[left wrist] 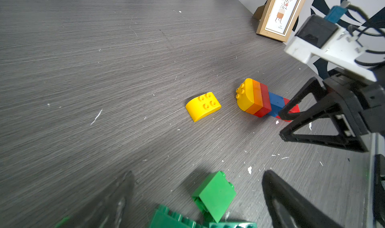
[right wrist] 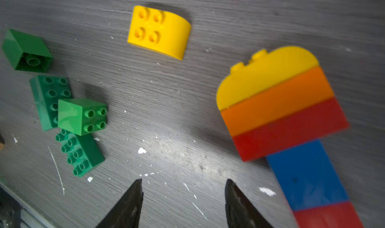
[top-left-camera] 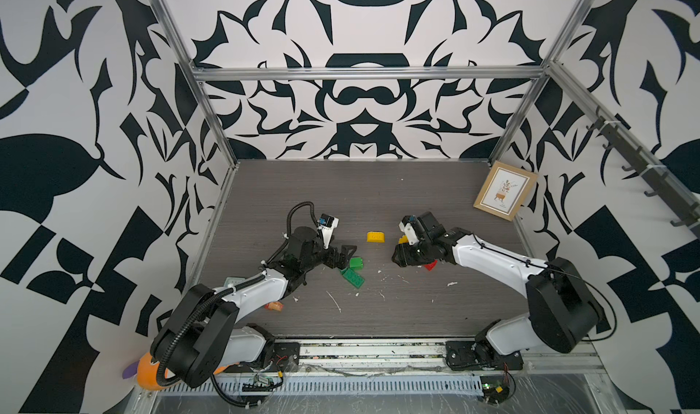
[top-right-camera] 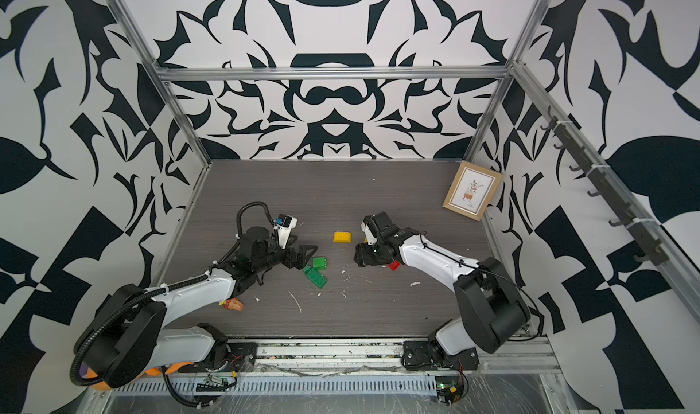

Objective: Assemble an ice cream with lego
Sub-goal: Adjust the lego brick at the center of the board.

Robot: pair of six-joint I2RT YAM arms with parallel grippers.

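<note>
Jaws on your left gripper and right gripper are released and empty; a skewed grab could split the lego stack.

Blind spots for you. In both top views the right gripper sits over the stack, which lies just behind the jaws. You get a yellow sliver and a red corner, nothing in between.

Right wrist view: the stack beside the jaws is soft and its red end runs off the edge. Only the fingertips are in frame.

Left wrist view: a right finger covers the stack's red end. The green bricks between the left gripper jaws are clipped by the edge, and its fingers are blurred.

Well behind the left jaws, the plush toy and wrapper are part-buried under the left arm. A pale thing there is unreadable.
</note>
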